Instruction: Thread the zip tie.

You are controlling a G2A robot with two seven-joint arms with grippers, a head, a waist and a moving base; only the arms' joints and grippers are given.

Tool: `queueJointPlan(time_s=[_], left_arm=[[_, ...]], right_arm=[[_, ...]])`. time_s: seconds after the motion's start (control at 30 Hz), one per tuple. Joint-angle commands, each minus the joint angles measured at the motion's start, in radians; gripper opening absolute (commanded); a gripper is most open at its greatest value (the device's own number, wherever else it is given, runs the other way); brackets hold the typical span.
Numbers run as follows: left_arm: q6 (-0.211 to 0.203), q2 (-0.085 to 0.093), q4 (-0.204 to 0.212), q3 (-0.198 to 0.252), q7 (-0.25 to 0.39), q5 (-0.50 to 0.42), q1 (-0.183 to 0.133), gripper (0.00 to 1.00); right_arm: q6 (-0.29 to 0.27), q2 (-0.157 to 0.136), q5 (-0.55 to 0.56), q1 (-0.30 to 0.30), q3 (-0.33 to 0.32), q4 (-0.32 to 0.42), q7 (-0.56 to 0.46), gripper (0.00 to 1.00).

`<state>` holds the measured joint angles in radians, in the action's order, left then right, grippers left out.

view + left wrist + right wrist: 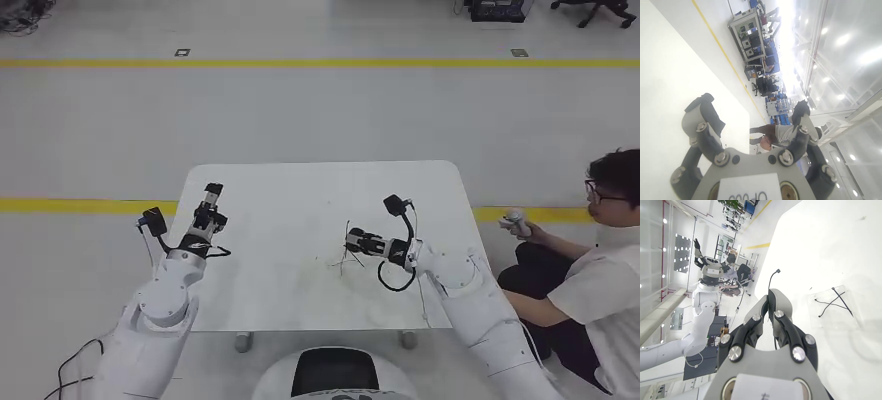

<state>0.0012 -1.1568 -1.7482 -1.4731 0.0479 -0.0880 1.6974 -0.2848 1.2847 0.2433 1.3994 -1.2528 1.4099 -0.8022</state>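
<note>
Black zip tie [770, 281] sits pinched in the right hand [768, 301], which is clamped shut at mid-frame over the white worktop [829, 247]; the tie's head pokes past the fingertips. Three spare ties [836, 302] lie crossed on a clear sheet [849, 321] at right. In the top view, the left hand [212, 196] is raised, spread wide and empty, at the worktop's left edge.

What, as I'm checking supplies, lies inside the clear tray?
Black zip ties lie crossed in the clear tray, three of them.
</note>
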Motion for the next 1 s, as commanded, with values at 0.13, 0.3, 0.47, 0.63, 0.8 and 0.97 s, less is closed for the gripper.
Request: queueJointPlan(time_s=[0.13, 0.3, 0.47, 0.63, 0.8, 0.97], left_arm=[[0.022, -0.001, 0.016, 0.015, 0.001, 0.047, -0.011, 1.0], [0.002, 0.0, 0.011, 0.02, 0.018, 0.08, -0.014, 1.0], [0.001, 0.0, 0.012, 0.021, 0.018, 0.082, -0.015, 1.0], [-0.008, 0.0, 0.031, 0.043, 0.049, 0.137, -0.022, 1.0], [0.006, 0.0, 0.043, 0.067, 0.061, 0.191, -0.032, 1.0], [-0.005, 0.0, 0.042, 0.069, 0.068, 0.192, -0.035, 1.0]], right_arm=[[0.011, -0.005, -0.022, 0.009, -0.005, 0.005, 0.027, 0.0], [0.019, -0.006, -0.032, 0.009, -0.005, 0.006, 0.032, 0.0], [0.022, -0.006, -0.032, 0.013, -0.003, 0.008, 0.047, 0.0], [0.015, -0.009, -0.045, 0.024, -0.004, 0.018, 0.089, 0.0], [0.007, -0.014, -0.069, 0.04, -0.014, 0.031, 0.113, 0.0], [0.006, -0.015, -0.074, 0.041, -0.017, 0.035, 0.116, 0.0]])
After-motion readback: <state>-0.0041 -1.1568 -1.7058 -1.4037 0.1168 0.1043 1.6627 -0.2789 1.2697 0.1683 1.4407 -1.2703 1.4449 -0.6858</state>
